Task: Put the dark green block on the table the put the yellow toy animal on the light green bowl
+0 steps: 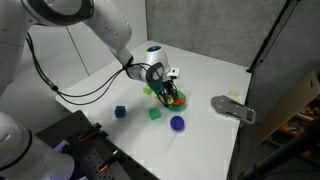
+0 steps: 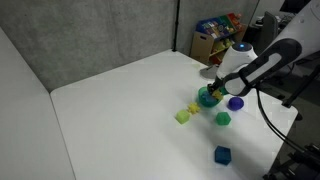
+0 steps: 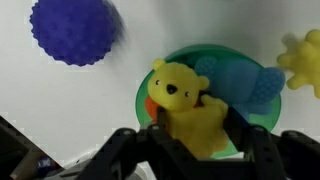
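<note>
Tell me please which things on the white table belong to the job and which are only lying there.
Job: yellow toy bear; small dark green cube; light green bowl.
Lying about: dark blue cube; purple spiky ball; small pale yellow-green cube; grey flat object.

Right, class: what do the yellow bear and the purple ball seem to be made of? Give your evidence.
Yellow bear: probably moulded plastic or rubber, smooth, slightly glossy. Purple ball: likely soft rubber, matte; small bumps cover it.
</note>
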Action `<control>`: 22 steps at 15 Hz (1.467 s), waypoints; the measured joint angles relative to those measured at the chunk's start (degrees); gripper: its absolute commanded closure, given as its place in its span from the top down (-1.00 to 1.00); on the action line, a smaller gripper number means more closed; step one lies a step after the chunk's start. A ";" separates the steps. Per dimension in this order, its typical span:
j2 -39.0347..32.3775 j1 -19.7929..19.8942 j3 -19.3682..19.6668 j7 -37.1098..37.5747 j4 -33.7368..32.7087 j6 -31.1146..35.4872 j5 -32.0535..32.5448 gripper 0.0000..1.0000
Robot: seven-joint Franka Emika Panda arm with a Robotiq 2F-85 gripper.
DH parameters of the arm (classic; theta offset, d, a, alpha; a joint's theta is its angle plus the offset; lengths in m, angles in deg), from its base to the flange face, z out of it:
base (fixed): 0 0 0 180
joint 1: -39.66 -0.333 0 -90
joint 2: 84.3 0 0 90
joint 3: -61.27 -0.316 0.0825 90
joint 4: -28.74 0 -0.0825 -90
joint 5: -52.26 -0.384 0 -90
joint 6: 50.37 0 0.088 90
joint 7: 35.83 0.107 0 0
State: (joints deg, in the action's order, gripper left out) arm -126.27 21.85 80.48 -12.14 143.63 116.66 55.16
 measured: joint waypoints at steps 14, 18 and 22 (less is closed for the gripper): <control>8.43 1.03 -12.09 -0.56 0.22 -7.74 -0.22 -0.31; 6.14 2.96 -17.64 -3.12 -2.96 -11.50 -2.51 -0.31; 1.75 6.10 -20.91 -7.12 -9.95 -17.76 -4.65 -0.31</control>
State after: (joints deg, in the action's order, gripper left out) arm -124.51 27.95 59.57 -19.26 133.68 98.91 50.52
